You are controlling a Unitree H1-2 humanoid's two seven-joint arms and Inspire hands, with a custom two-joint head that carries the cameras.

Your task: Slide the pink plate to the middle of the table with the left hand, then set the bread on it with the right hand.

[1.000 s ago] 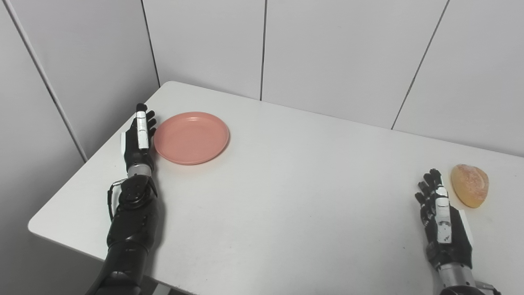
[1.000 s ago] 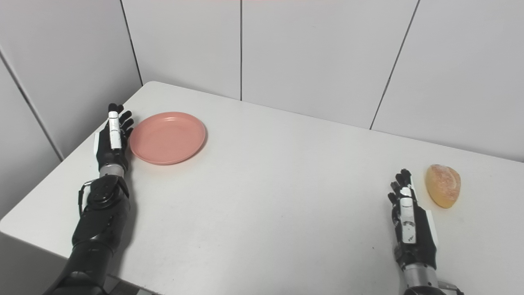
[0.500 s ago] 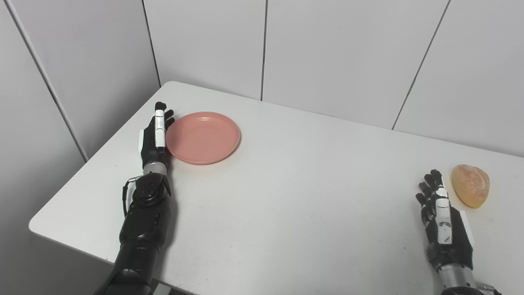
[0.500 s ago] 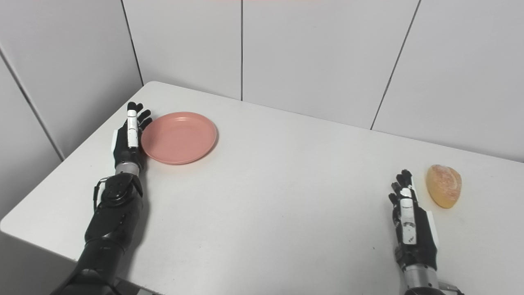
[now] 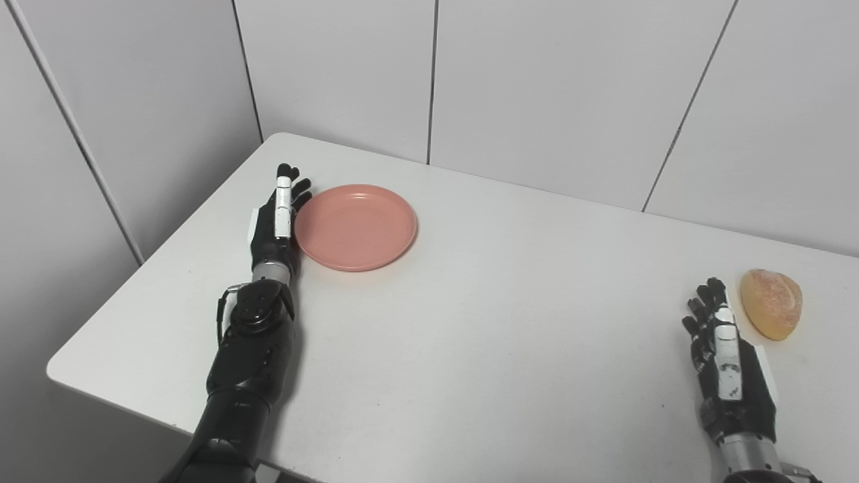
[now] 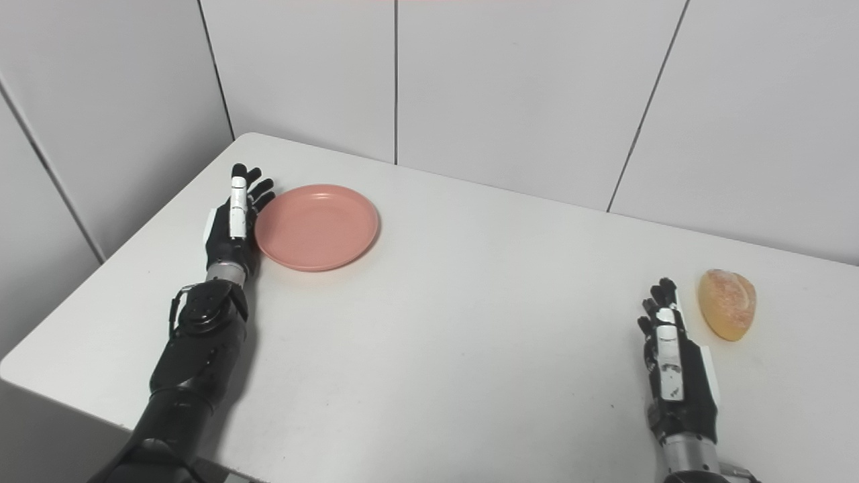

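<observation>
A round pink plate (image 5: 356,227) lies empty on the white table (image 5: 470,322), left of its middle. My left hand (image 5: 275,218) is open, fingers straight, its edge against the plate's left rim. A golden bread roll (image 5: 771,303) lies at the far right of the table. My right hand (image 5: 721,355) is open and empty, resting on the table just left of and nearer than the bread, apart from it. The scene also shows in the right eye view, with the plate (image 6: 317,227) and the bread (image 6: 727,304).
White wall panels stand close behind the table and along its left side. The table's left corner and front edge (image 5: 100,392) are near my left forearm (image 5: 248,362).
My left hand has moved to the right with its edge on the plate, and the plate has slid right with it. The right hand and bread have not moved.
</observation>
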